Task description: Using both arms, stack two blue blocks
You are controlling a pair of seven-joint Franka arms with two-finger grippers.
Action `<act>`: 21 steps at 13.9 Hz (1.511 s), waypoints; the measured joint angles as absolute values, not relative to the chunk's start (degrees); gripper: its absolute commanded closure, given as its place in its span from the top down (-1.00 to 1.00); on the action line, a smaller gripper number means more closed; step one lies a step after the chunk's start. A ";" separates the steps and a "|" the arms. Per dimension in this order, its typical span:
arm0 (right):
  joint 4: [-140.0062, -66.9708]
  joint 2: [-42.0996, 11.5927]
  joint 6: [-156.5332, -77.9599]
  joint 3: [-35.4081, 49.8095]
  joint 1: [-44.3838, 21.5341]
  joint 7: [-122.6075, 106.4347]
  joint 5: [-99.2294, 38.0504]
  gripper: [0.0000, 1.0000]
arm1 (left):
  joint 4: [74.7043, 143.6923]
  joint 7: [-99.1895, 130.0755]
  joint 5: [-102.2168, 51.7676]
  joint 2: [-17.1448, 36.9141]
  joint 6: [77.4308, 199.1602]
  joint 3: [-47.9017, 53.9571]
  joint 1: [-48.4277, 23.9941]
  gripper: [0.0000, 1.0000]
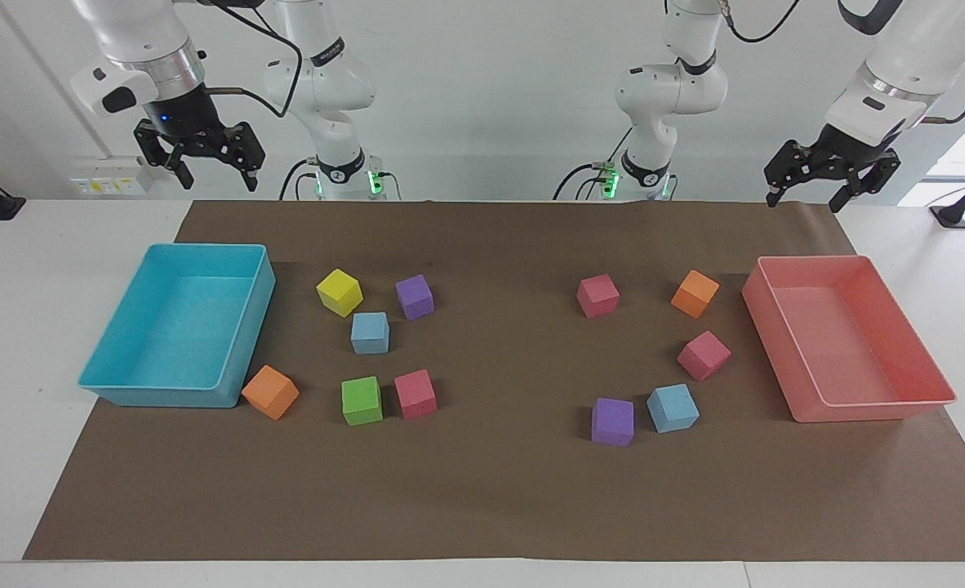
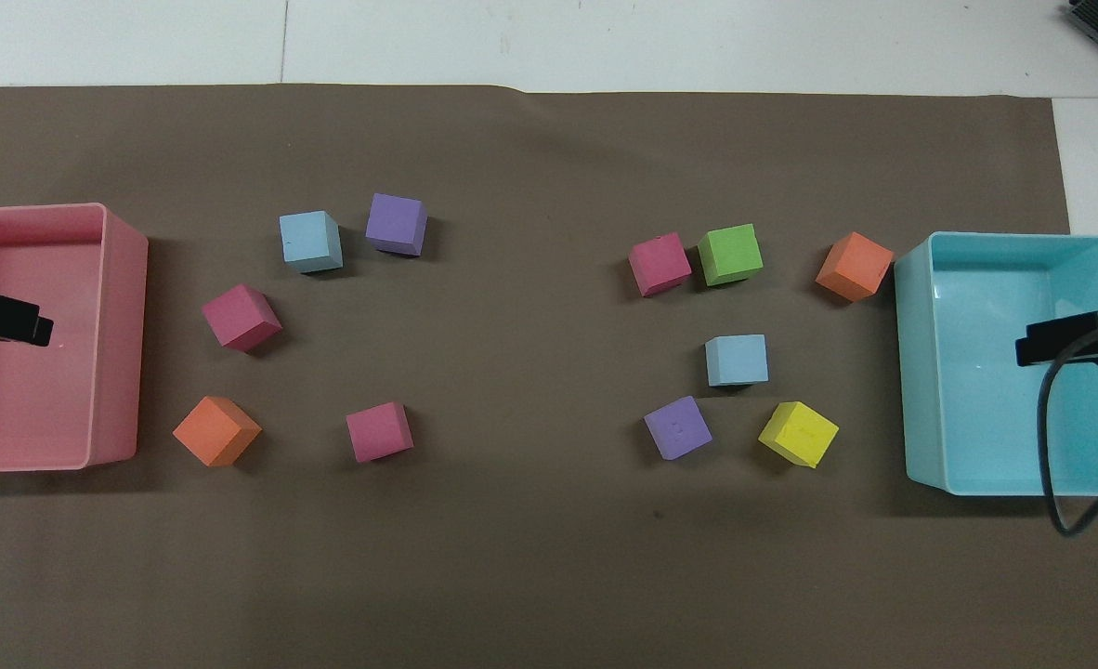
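Note:
One blue block (image 1: 370, 332) (image 2: 737, 360) lies on the brown mat toward the right arm's end, farther from the robots than a yellow cube (image 1: 340, 291) and a purple cube (image 1: 415, 296). The other blue block (image 1: 673, 407) (image 2: 309, 241) lies toward the left arm's end, beside a purple cube (image 1: 612, 421). The two blocks are far apart, each flat on the mat. My right gripper (image 1: 217, 181) hangs open and empty, high over the turquoise tray (image 1: 115, 351). My left gripper (image 1: 805, 202) hangs open and empty, high over the pink tray (image 1: 923, 359). Both arms wait.
A green cube (image 1: 362, 400), a red cube (image 1: 415, 394) and an orange cube (image 1: 270, 392) lie farther from the robots than the first blue block. Two pink cubes (image 1: 598, 295) (image 1: 704, 355) and an orange cube (image 1: 695, 293) lie nearer than the second.

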State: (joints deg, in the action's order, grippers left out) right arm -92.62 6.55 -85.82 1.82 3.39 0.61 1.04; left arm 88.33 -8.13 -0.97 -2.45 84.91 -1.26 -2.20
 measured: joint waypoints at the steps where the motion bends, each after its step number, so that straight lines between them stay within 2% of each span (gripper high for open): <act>1: -92.60 6.55 -85.82 1.81 3.39 0.61 1.04 1.00 | 88.33 -8.13 -0.55 -2.45 84.91 -1.27 -2.18 1.00; 9: -88.49 3.13 -85.41 1.68 4.65 0.98 1.04 1.00 | 88.33 -8.13 0.56 -2.70 84.91 -1.20 -2.18 1.00; 21: -88.25 3.04 -85.41 2.00 4.52 0.99 1.03 1.00 | 88.33 -8.01 -1.28 -2.79 85.16 -1.15 -2.17 1.00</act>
